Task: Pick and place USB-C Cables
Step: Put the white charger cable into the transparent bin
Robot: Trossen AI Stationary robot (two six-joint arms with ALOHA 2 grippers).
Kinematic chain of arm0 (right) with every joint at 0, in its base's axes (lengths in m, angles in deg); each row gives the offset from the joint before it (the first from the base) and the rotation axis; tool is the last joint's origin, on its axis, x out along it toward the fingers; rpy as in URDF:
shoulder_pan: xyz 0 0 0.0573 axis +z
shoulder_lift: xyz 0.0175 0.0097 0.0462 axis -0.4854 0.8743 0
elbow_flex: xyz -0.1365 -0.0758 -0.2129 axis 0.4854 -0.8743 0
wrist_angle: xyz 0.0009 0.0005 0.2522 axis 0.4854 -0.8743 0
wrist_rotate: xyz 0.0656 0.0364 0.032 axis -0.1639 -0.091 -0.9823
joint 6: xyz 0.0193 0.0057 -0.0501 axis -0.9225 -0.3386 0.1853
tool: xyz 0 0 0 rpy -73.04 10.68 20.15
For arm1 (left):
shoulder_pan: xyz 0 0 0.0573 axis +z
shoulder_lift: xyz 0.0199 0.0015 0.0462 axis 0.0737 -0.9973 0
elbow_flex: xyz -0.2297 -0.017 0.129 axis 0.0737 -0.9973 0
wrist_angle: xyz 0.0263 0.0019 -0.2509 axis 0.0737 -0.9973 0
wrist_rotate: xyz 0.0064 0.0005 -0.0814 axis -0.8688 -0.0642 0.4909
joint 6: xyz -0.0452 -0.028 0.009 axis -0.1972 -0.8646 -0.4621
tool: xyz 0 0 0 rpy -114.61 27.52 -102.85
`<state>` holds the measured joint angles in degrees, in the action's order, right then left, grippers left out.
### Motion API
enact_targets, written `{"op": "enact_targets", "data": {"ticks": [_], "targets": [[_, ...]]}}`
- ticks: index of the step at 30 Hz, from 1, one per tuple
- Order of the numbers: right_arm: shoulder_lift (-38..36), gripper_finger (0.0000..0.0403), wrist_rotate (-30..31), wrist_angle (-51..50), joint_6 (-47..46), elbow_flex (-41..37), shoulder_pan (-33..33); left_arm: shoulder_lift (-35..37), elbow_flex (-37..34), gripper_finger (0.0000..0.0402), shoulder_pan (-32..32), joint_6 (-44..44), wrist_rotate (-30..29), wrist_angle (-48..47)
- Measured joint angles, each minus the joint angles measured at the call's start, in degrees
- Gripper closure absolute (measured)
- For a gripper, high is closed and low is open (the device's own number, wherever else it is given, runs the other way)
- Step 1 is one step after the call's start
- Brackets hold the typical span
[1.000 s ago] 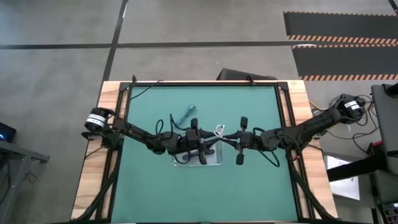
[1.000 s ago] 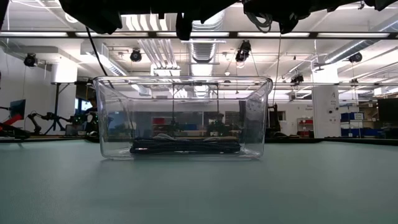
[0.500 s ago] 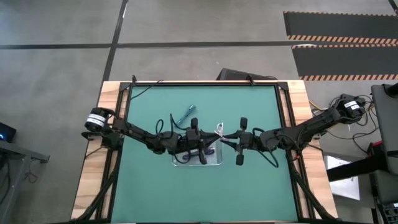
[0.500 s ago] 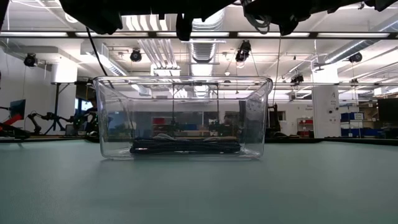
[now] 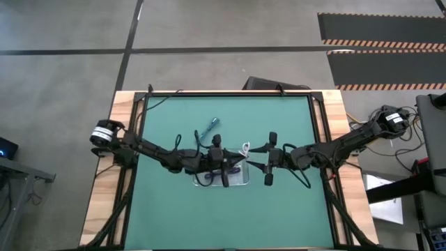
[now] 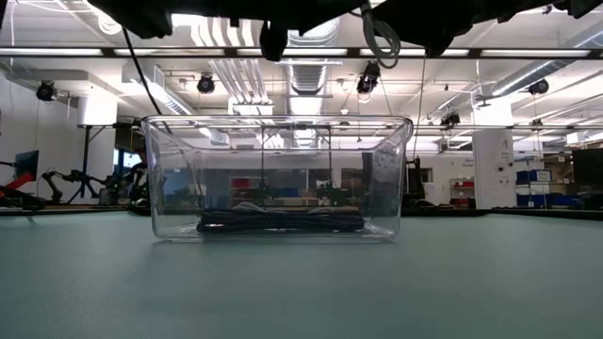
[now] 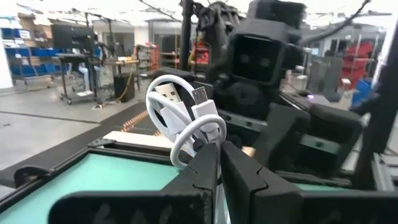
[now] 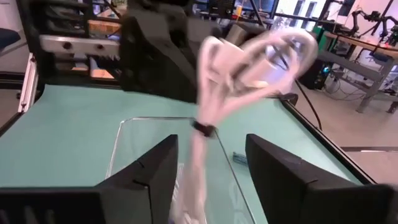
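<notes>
Since a second ago the left arm's elbow has drawn slightly toward the counter's left edge and a loop of its black wire still lies over the clear tray's left end in the high view; in the low view a loop of wire now hangs by the top edge. The tray and its contents have not shifted.

The left claw (image 5: 233, 165) hovers above the clear tray (image 5: 239, 183) near the middle of the green counter (image 5: 279, 216), its fingers (image 7: 205, 171) pinched tight on a white USB-C cable (image 7: 183, 118). That coiled bundle stands up from the fingertips, its long axis roughly upright with a slight tilt, both plugs at the upper end. In the high view the same cable (image 5: 245, 148) shows just beyond the tray's far right corner, between the two claws.

The right claw (image 5: 267, 166) waits just to the right of the tray, its fingers (image 8: 280, 171) spread wide with nothing between them; the white bundle hangs in front of it, above the tray's rim.

A black cable (image 6: 281, 221) lies flat along the tray floor, its long axis running left to right. A teal cable (image 5: 208, 129) lies on the counter beyond the tray, slanting toward the far right, well apart from both claws.
</notes>
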<state>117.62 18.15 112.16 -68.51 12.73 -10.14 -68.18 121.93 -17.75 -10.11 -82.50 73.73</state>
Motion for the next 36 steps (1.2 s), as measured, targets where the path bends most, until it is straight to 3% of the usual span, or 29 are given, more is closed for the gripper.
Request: {"op": "enact_targets", "data": {"ticks": [11,21,29,36], "targets": [[-0.64,0.0218,0.15,-2.06,-0.83,0.09,-0.02,9.29,0.03,0.0401,-1.92,-2.84,0.06,-19.51],[-4.43,0.0219,0.15,-8.05,-1.88,0.35,-0.02,16.17,3.28,0.0401,-1.99,-12.62,0.13,-46.6],[-8.07,0.022,0.2,-12.67,-1.95,0.42,-0.02,15.16,12.35,0.0401,-1.97,-15.21,0.75,-65.48],[-9.77,0.0219,0.22,-14.25,-1.77,0.42,-0.04,11.11,23.17,0.0401,-1.68,-15.28,6.77,-83.69]]}}
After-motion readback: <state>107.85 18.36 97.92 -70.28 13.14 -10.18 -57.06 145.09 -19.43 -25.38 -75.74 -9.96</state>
